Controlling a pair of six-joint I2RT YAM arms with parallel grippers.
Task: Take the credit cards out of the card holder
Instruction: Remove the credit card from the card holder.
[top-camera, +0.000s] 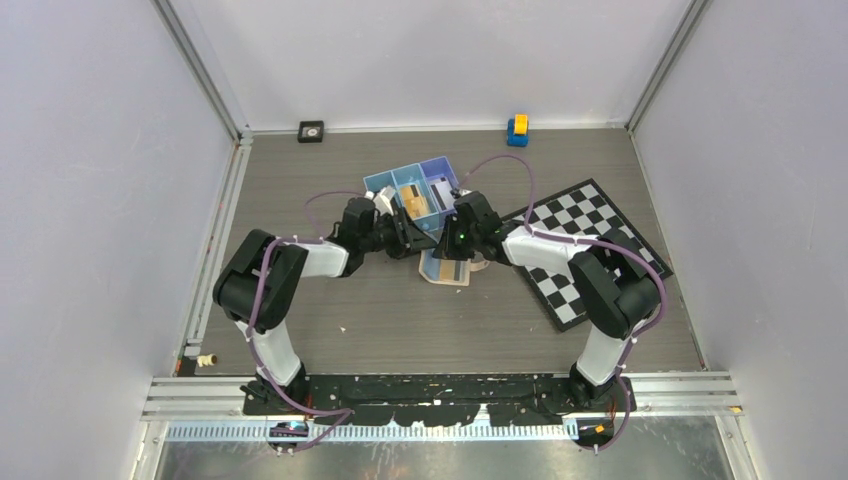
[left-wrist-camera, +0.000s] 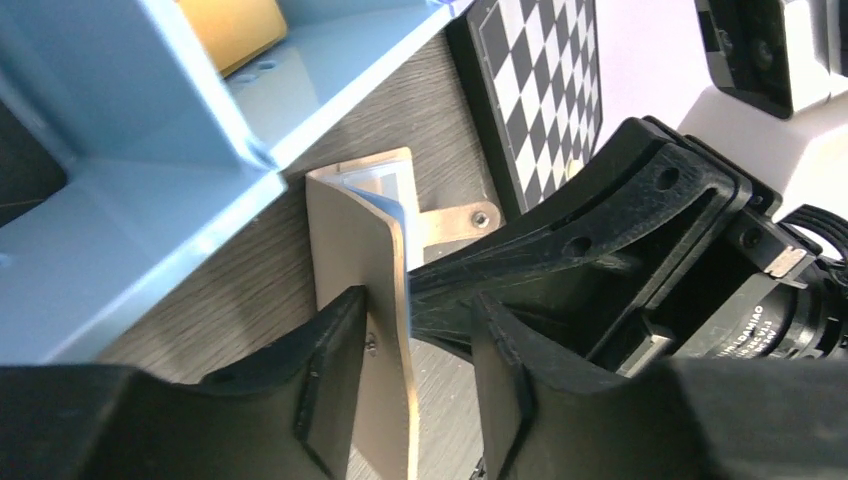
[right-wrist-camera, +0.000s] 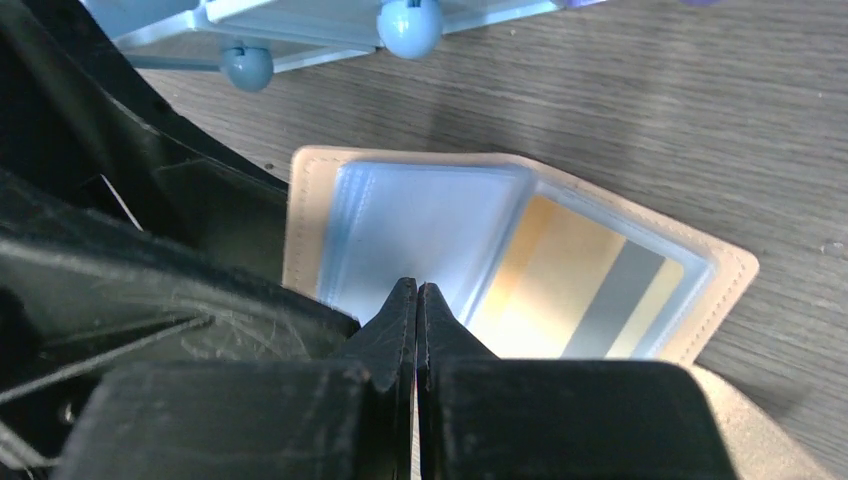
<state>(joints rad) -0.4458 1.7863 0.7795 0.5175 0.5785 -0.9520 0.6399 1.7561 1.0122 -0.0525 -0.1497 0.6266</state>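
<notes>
The tan card holder (top-camera: 447, 270) lies open on the table just in front of the blue tray. My left gripper (left-wrist-camera: 415, 310) is open, and the holder's raised flap (left-wrist-camera: 360, 250) stands between its fingers, against the left one. The snap tab (left-wrist-camera: 470, 218) lies flat beyond. My right gripper (right-wrist-camera: 417, 288) is shut, its tips over the empty clear sleeve (right-wrist-camera: 430, 225); whether they pinch anything thin I cannot tell. An orange-tan credit card (right-wrist-camera: 580, 290) with a grey stripe sits in the holder's right sleeve. Another orange-tan card (top-camera: 411, 198) and a pale card (top-camera: 441, 190) lie in the tray.
The blue three-compartment tray (top-camera: 385, 184) stands right behind both grippers. A checkerboard mat (top-camera: 590, 240) lies under the right arm. A yellow and blue toy (top-camera: 517, 129) and a small black square (top-camera: 311, 131) sit by the back wall.
</notes>
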